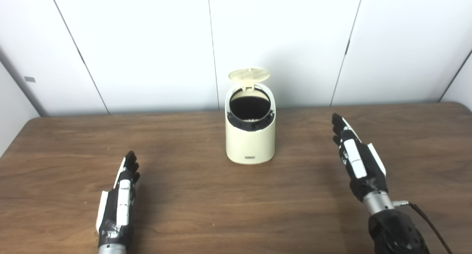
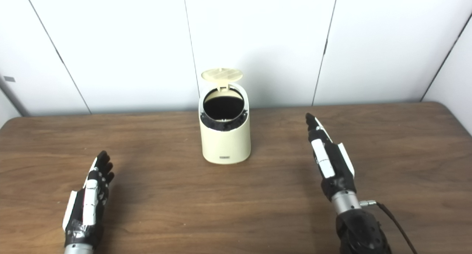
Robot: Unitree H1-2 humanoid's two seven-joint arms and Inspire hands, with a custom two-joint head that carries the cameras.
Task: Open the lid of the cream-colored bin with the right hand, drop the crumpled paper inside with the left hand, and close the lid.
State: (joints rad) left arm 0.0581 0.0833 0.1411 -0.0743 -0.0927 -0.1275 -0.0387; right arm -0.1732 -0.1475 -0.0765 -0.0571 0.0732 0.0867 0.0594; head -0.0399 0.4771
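**A:** What do you count on your screens?

**B:** From my desk I see one bin (image 1: 250, 136), cream-colored, standing upright on one brown table (image 1: 191, 195). It has one lid (image 1: 249, 74), and that lid is up, tipped back behind the round opening. The inside looks dark; I cannot tell what, if anything, lies in there. Two hands, and I find no crumpled paper anywhere on the tabletop.

**A:** And the hands?

**B:** My left hand (image 1: 118, 198) has its fingers stretched out straight and close together, holding nothing, low over the table. My right hand (image 1: 356, 158) is the same: fingers extended, nothing in its grasp, edge-on to the cameras and seemingly lifted a little above the wood.

**A:** Where is the bin from them?

**B:** Ahead of both and between them. It sits forward and to the right of my left hand, forward and to the left of my right hand, well apart from each. The right hand is the nearer one.

**A:** Any writing?

**B:** One small grey label (image 1: 250, 157) low on the bin's front. It is too small for me to read.
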